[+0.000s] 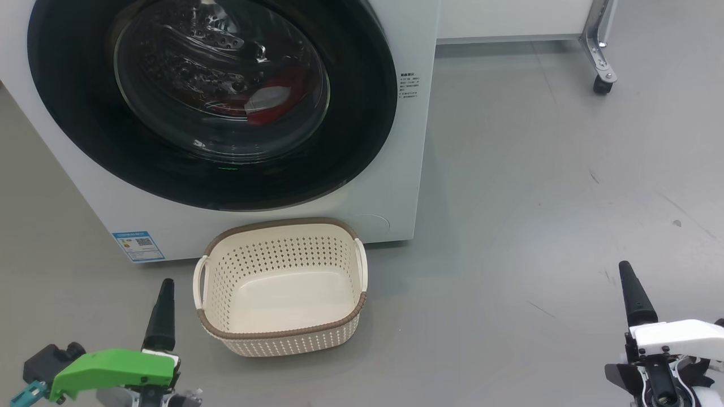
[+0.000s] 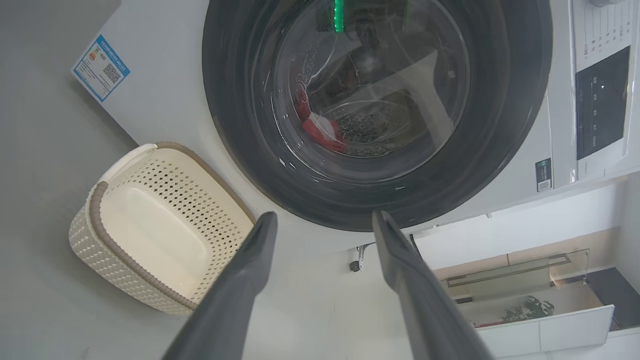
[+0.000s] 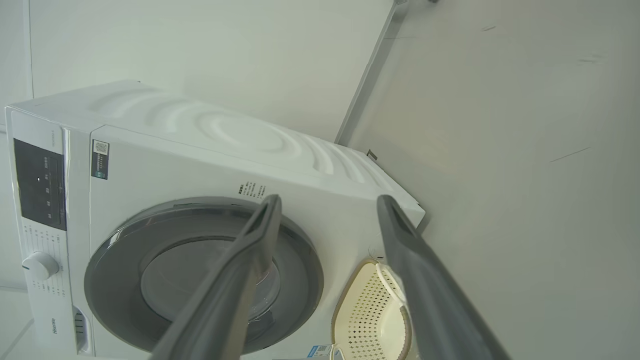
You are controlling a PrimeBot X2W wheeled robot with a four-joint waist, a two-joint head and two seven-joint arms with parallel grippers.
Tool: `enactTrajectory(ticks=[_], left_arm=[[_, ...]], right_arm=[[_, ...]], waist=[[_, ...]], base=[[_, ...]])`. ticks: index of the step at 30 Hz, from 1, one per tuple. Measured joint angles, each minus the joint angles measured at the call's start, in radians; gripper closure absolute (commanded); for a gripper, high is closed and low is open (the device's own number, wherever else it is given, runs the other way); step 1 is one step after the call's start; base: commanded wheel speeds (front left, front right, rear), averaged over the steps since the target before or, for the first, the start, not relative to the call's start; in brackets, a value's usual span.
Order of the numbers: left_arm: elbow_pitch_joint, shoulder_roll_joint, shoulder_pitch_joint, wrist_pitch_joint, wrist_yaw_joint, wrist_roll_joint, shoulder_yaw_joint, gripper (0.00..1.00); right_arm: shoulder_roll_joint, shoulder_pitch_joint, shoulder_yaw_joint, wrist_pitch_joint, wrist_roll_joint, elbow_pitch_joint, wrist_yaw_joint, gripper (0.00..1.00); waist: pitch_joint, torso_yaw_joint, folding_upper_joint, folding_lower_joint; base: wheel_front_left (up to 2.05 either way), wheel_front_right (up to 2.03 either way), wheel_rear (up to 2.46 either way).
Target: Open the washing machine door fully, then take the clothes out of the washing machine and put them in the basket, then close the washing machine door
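Left gripper (image 2: 325,215) is hanging before the washing machine's (image 1: 390,186) left corner, apart from it, its two dark fingers standing wide apart and gripping nothing. The door (image 1: 362,113) is sitting shut against the washing machine's front, and the red clothes (image 1: 280,99) are lying inside the washing machine, showing through the glass. The basket (image 1: 283,226) is standing empty on the floor (image 1: 537,198) just before the washing machine, below the door. Right gripper (image 3: 330,197) is hovering well to the washing machine's right, fingers likewise spread and empty.

floor (image 1: 537,169): grey (scuffed) | wall (image 3: 200,45): white | castor (image 1: 600,86): top right
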Motion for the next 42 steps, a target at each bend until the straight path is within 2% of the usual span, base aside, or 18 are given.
enactTrajectory(ticks=[3,12,18,30,42], left_arm=[[0.0,0.006,-0.004,-0.012,0.003,0.029,-0.015,0.0],[-0.004,0.053,-0.022,-0.041,0.039,0.246,-0.076,0.0],[-0.017,0.058,-0.036,-0.059,0.069,0.34,-0.095,0.0],[-0.035,0.067,-0.04,-0.096,0.127,0.549,-0.139,0.0],[-0.035,0.068,-0.041,-0.133,0.162,0.716,-0.178,0.0]], right_arm=[[-0.012,0.0,0.013,-0.01,-0.04,-0.002,0.0,0.0],[-0.039,0.0,0.052,-0.052,-0.15,-0.008,-0.002,0.0],[-0.06,-0.001,0.08,-0.074,-0.231,-0.012,-0.014,0.0],[-0.116,-0.005,0.161,-0.125,-0.449,-0.02,-0.06,0.0],[-0.15,-0.01,0.223,-0.174,-0.628,-0.026,-0.114,0.0]], waist=[[0.0,0.001,0.0,0.0],[0.0,0.004,0.0,0.0],[0.0,0.005,0.0,0.0],[-0.001,0.006,0.0,0.0],[-0.002,0.007,0.0,0.0]], base=[[0.0,0.0,0.0],[0.0,0.0,0.0],[0.0,0.0,0.0],[0.0,0.0,0.0],[0.0,0.0,0.0]])
